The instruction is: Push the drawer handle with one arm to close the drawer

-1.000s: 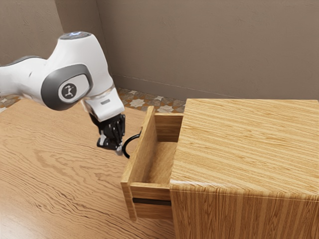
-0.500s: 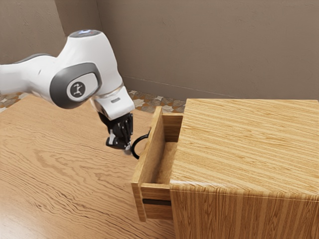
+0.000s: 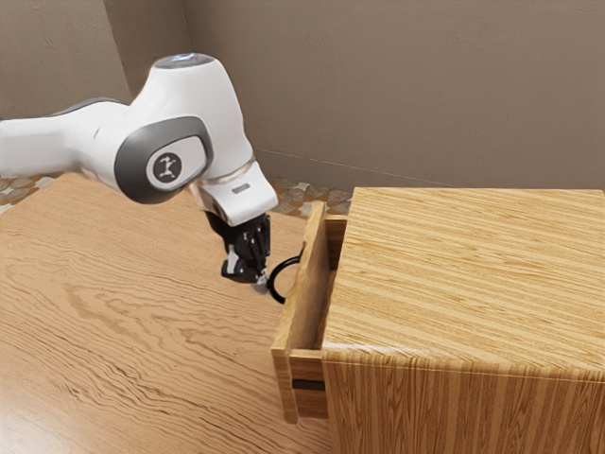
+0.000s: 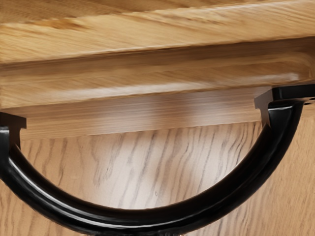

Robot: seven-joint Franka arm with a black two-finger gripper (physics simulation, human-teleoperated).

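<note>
The black curved handle [image 3: 271,276] sits on the front of the drawer [image 3: 302,307], which stands partly open from the cabinet [image 3: 473,274] toward the exterior view's left. The end effector [image 3: 262,281] is right at the handle's outer bow, though whether it is open or closed cannot be told. Beyond it, 1 white arm [image 3: 194,109] reaches over the wood-grained counter [image 3: 142,312].

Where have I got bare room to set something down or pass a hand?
Bare tabletop spreads from the end effector and drawer front to the exterior view's lower left. The cabinet top is bare too. It's crowded around the handle, between end effector and drawer front.
</note>
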